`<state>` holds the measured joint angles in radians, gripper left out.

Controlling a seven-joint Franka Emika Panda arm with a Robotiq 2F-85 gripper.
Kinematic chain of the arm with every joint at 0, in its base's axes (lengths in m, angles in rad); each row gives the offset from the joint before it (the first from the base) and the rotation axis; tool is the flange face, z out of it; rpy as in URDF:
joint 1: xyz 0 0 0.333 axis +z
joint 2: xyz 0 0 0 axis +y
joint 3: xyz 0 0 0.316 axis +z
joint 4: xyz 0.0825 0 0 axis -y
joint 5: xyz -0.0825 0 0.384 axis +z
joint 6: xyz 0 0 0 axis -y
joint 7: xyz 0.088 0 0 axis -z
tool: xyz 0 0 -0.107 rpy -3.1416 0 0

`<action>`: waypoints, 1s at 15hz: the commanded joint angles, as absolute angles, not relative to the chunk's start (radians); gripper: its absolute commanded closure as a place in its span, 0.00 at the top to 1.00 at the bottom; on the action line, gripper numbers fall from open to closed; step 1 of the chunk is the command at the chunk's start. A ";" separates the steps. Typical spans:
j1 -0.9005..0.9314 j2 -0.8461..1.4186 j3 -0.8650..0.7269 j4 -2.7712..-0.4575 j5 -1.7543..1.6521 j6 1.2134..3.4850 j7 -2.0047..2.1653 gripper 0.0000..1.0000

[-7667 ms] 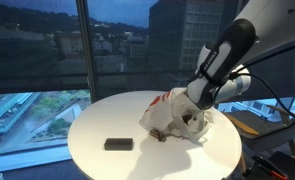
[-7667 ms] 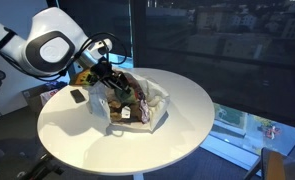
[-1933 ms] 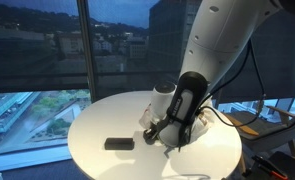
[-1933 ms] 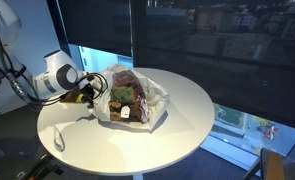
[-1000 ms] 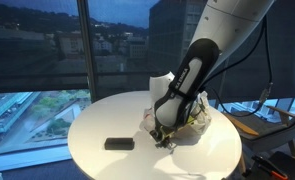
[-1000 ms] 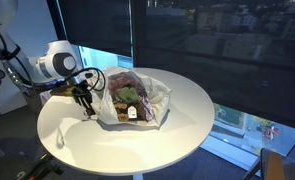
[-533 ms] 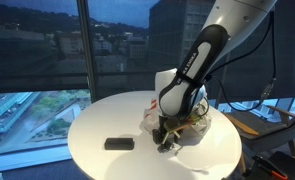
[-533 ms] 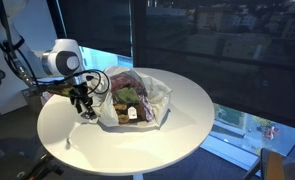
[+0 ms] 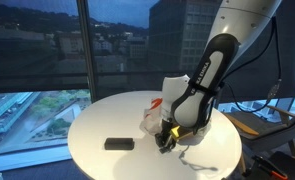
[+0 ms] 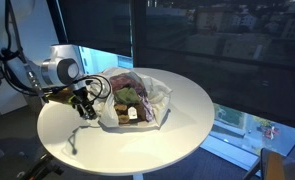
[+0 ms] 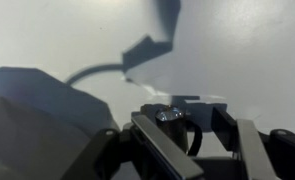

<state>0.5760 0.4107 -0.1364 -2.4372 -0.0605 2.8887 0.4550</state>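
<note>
My gripper (image 9: 165,143) (image 10: 87,108) hangs low over the round white table (image 9: 97,120), just beside a white plastic bag (image 10: 135,98) (image 9: 153,115) stuffed with packets. In the wrist view the gripper (image 11: 187,118) comes in from the bottom with its jaws apart. A small dark piece with a shiny tip (image 11: 168,118) stands between them, close against one finger, with a gap to the other finger. A thin shadow (image 10: 71,140) trails over the table (image 10: 187,110) below the gripper. What the dark piece is I cannot tell.
A flat black rectangular object (image 9: 117,144) lies on the table away from its window side. Large windows with a night city view stand behind. The table edge is close to the gripper in an exterior view (image 10: 57,150).
Over the last few seconds the arm has swung away from the bag and settled lower over the table. The thin shadow now lies further out along the table in front of the gripper.
</note>
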 commanded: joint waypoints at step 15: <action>0.386 -0.020 0.047 -2.555 -0.114 2.422 0.437 0.10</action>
